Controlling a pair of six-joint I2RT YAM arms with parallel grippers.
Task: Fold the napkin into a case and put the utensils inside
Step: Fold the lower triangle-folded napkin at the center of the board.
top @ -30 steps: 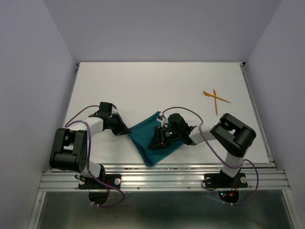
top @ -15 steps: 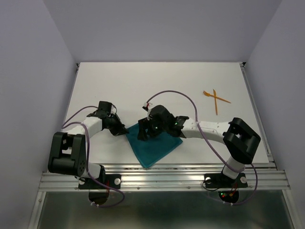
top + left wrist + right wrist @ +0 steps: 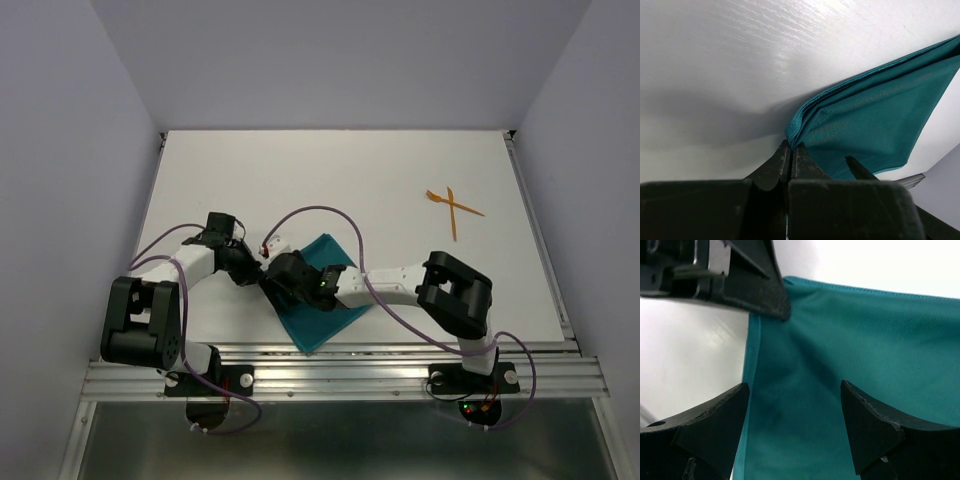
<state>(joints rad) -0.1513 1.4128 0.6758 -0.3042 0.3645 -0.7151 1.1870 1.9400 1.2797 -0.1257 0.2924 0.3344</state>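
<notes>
The teal napkin lies folded on the white table near the front edge. My left gripper is shut on the napkin's left corner, with the cloth running in between its tips. My right gripper hovers open just above the napkin's left part, both fingers spread wide with nothing between them. The left gripper's fingers show close ahead in the right wrist view. The two orange utensils lie crossed at the far right of the table, away from both grippers.
The table's front rail runs just below the napkin. White walls close in the left, back and right sides. The right arm's purple cable loops over the table behind the napkin.
My right gripper has opened wide and slid left across the napkin toward the left gripper. The napkin now lies flatter and narrower. The left gripper has kept its hold.
</notes>
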